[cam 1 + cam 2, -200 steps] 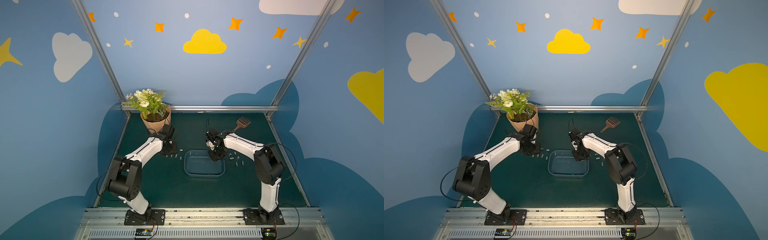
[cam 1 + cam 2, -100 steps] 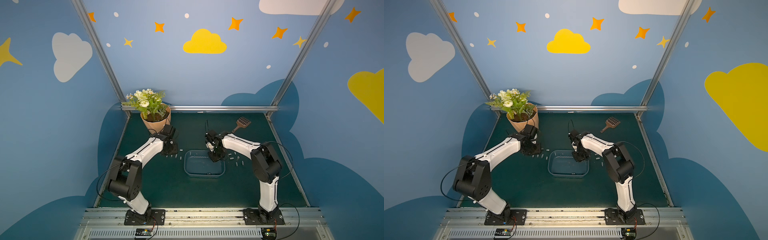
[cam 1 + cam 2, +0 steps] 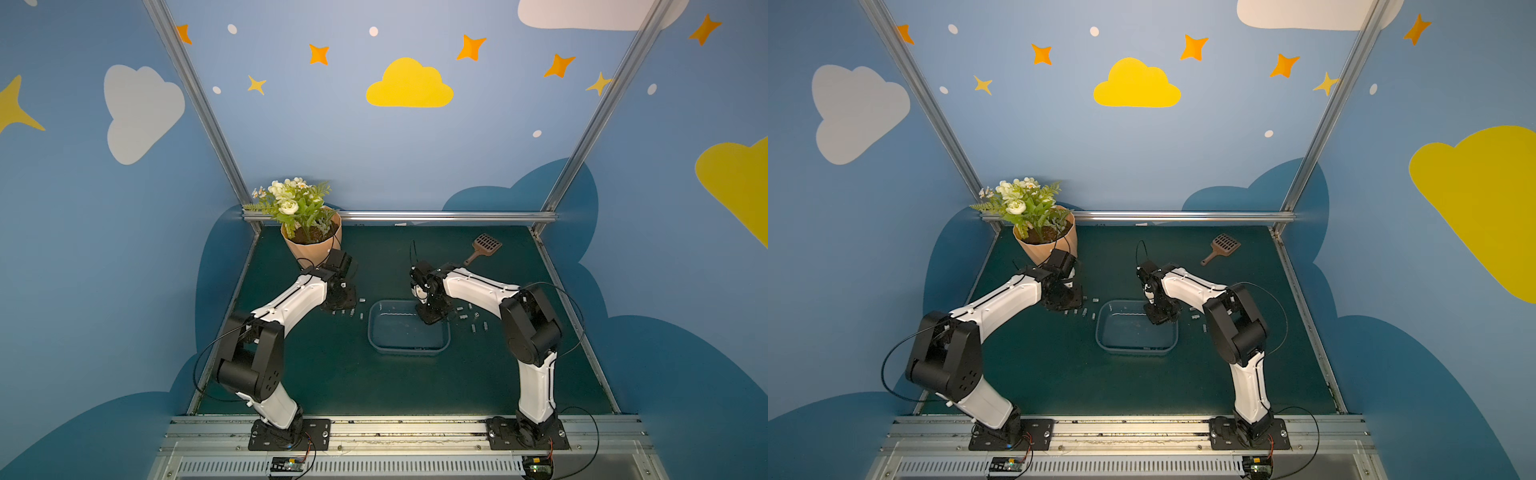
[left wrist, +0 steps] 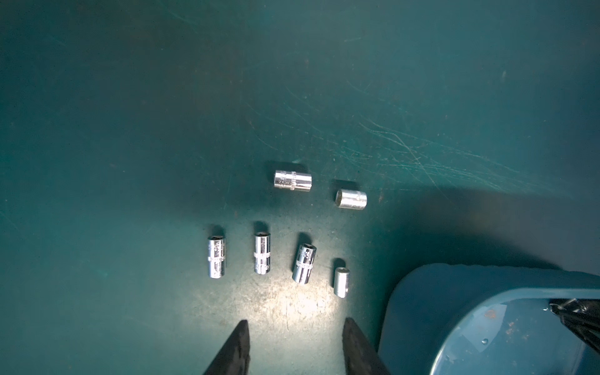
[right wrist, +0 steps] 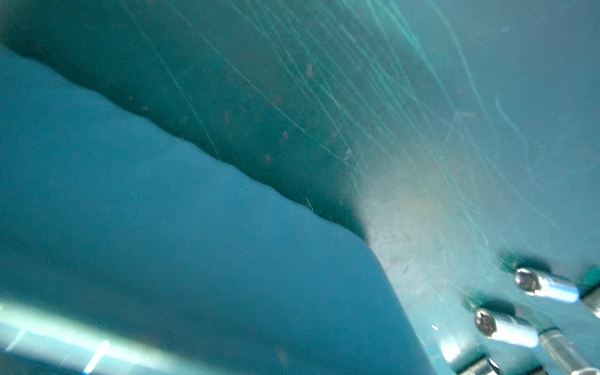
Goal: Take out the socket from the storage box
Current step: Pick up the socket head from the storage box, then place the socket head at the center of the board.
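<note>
Six sockets (image 4: 303, 268) on mat (image 4: 130, 130) beside box (image 4: 422, 292), engraving unreadable | other sockets (image 5: 548, 289) on mat at box's opposite side | left gripper (image 4: 295, 321) jaws apart, empty, over mat | right gripper (image 3: 430, 316) down in box's far corner, jaws hidden: grip cannot be told

seen from the room: two robot arms, the left arm (image 3: 291, 301) and the right arm (image 3: 478, 286), over one green table (image 3: 332, 374). on it stand one blue-grey storage box (image 3: 407, 350), one peach flowerpot (image 3: 309, 253) and one brown slotted scoop (image 3: 482, 247). six chrome sockets (image 4: 217, 257) lie loose left of the box. more sockets lie to its right, too small to count surely.
</note>
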Action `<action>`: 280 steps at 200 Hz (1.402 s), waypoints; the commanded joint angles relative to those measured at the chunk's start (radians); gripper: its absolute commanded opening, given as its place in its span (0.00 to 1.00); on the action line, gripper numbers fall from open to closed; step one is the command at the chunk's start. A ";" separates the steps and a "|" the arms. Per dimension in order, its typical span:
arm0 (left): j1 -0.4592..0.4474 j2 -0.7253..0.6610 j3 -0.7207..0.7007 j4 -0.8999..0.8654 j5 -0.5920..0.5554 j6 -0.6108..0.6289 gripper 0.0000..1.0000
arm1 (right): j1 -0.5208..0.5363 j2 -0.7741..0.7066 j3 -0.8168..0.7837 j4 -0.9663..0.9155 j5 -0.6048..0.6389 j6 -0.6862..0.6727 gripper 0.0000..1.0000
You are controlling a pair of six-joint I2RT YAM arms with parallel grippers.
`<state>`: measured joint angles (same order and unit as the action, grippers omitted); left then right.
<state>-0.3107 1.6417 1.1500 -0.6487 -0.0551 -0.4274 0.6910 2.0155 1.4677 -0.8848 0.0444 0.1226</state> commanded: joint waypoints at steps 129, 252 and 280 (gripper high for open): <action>-0.002 -0.040 0.002 -0.028 -0.022 0.003 0.47 | -0.153 -0.226 0.061 -0.057 -0.062 -0.024 0.20; -0.003 -0.055 -0.006 -0.040 -0.025 -0.002 0.48 | -0.465 -0.109 -0.054 -0.030 -0.005 -0.078 0.19; -0.003 -0.063 -0.014 -0.040 -0.026 -0.003 0.48 | -0.470 -0.062 -0.060 -0.028 0.018 -0.076 0.19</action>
<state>-0.3107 1.6135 1.1496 -0.6655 -0.0753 -0.4271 0.2241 1.9186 1.4178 -0.9009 0.0399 0.0551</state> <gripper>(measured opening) 0.476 0.196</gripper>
